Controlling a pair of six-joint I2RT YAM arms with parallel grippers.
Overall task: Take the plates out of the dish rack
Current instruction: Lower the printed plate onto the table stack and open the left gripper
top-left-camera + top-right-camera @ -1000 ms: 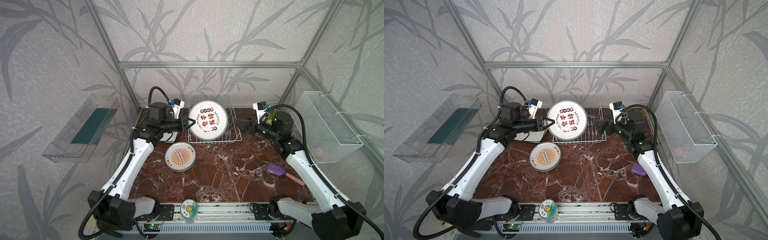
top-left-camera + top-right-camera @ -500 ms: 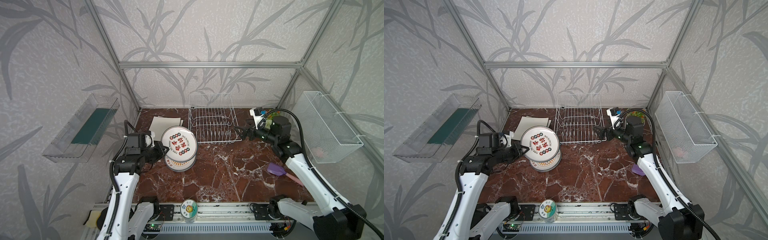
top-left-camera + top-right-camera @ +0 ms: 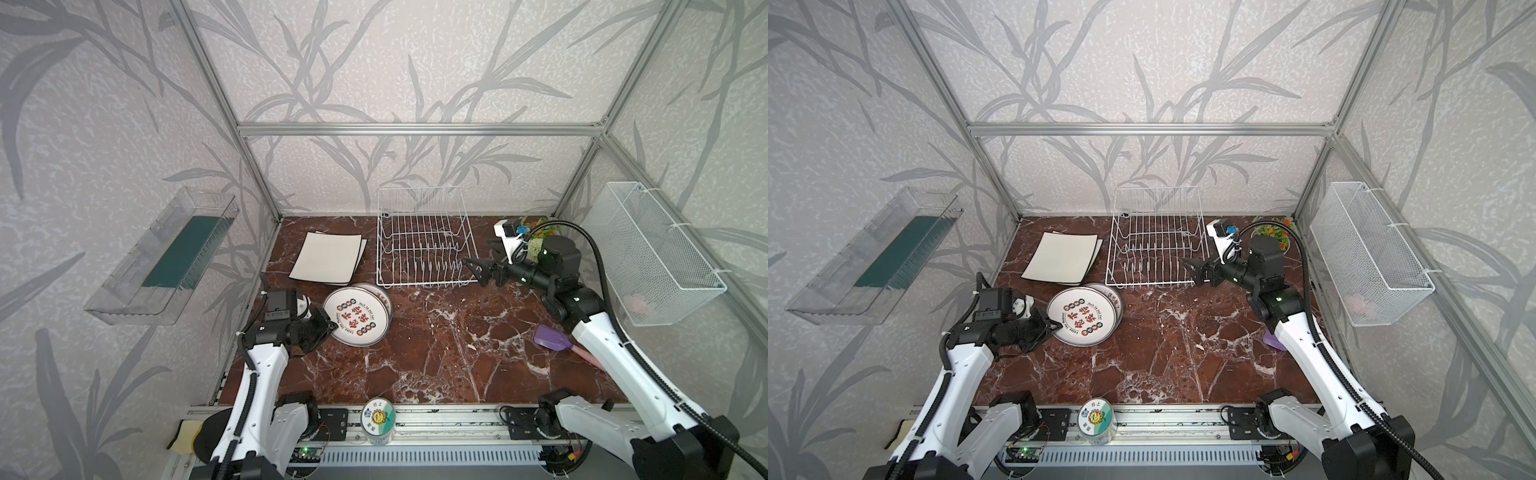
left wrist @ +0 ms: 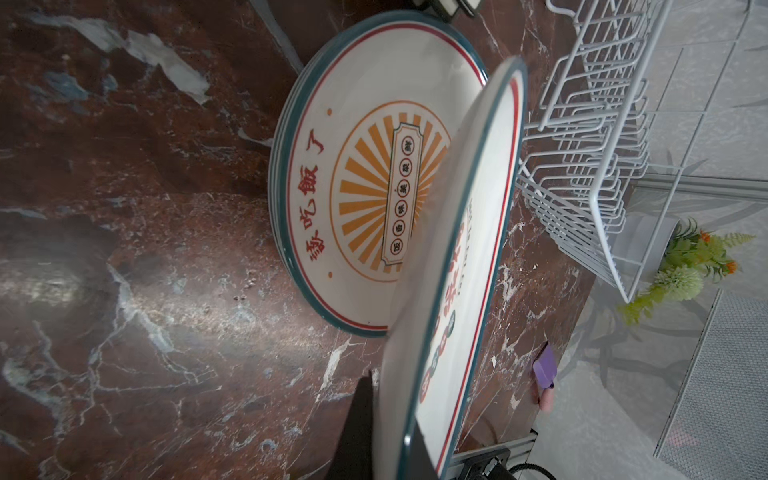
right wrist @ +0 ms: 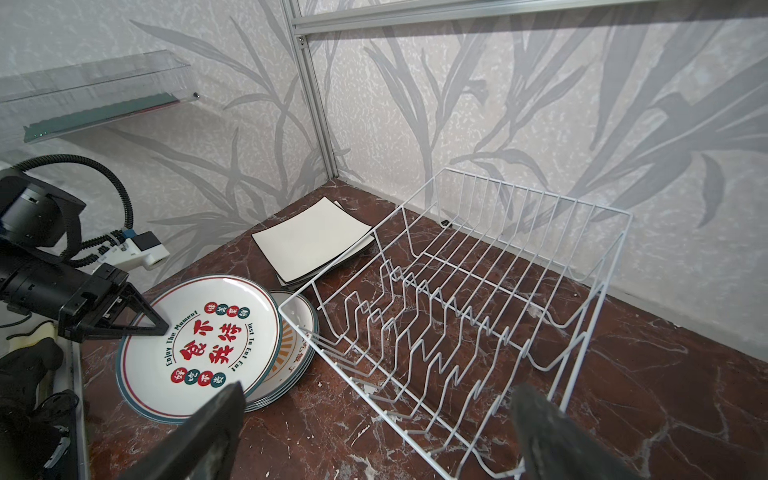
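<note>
Right wrist view: the dish rack sits at the back of the surface, and every plate we see is outside it. We have the left claw pinching the left rim of the red-and-black plate, held tilted over the stack of round plates just off the rack's front left corner; we cannot tell whether it touches the stack. Left wrist view shows the orange sunburst plate topping that stack. The square plates lie stacked flat just left of the rack. The right claw is spread wide, gripping nothing, at the rack's front right corner.
</note>
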